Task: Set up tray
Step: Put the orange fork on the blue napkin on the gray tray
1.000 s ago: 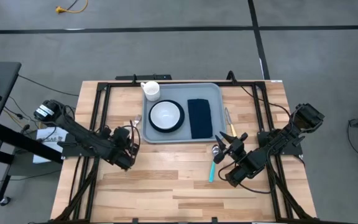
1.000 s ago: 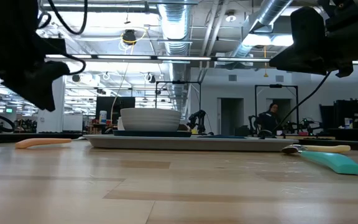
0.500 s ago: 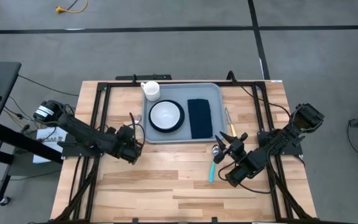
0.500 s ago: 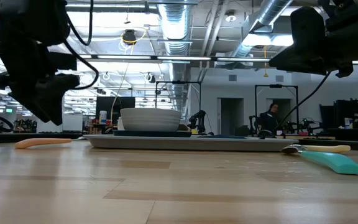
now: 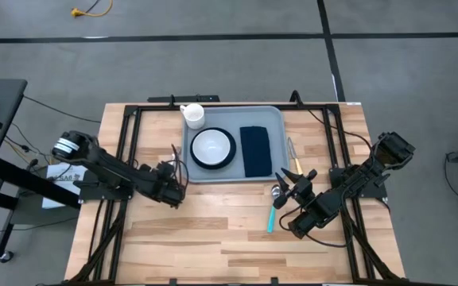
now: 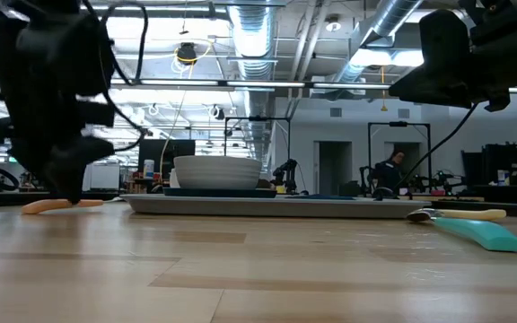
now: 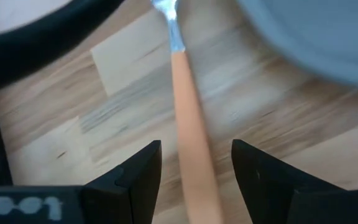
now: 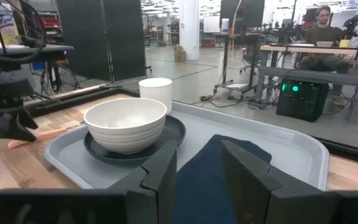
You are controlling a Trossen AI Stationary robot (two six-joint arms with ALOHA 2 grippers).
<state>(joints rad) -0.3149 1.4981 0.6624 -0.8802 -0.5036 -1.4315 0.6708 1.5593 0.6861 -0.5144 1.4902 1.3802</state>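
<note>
Nowhere on the tableware does any readable writing show; only a blurred white mark, illegible, sits on the left wrist housing. Counted: one grey-blue tray (image 5: 233, 143) at the table's far middle, holding one white bowl (image 5: 212, 146) on one dark plate (image 8: 173, 135), one dark navy napkin (image 5: 254, 150) beside them, and one white cup (image 5: 193, 115) at the tray's far left corner. Off the tray lie three utensils: an orange-handled one (image 7: 190, 137) on the wood just left of the tray, and right of the tray a teal-handled one (image 5: 271, 216) and a yellowish-handled one (image 6: 460, 213). One person (image 8: 325, 28) sits at a desk in the room behind. Against a second ago, the left gripper (image 5: 173, 176) has dropped low over the orange-handled utensil; its fingers (image 7: 135, 171) stand apart, straddling the handle without closing on it. The right gripper (image 5: 293, 187) has not moved, hanging near the tray's right edge above the teal utensil, its fingers (image 8: 166, 165) spread and holding nothing. Tray contents lie as before.
</note>
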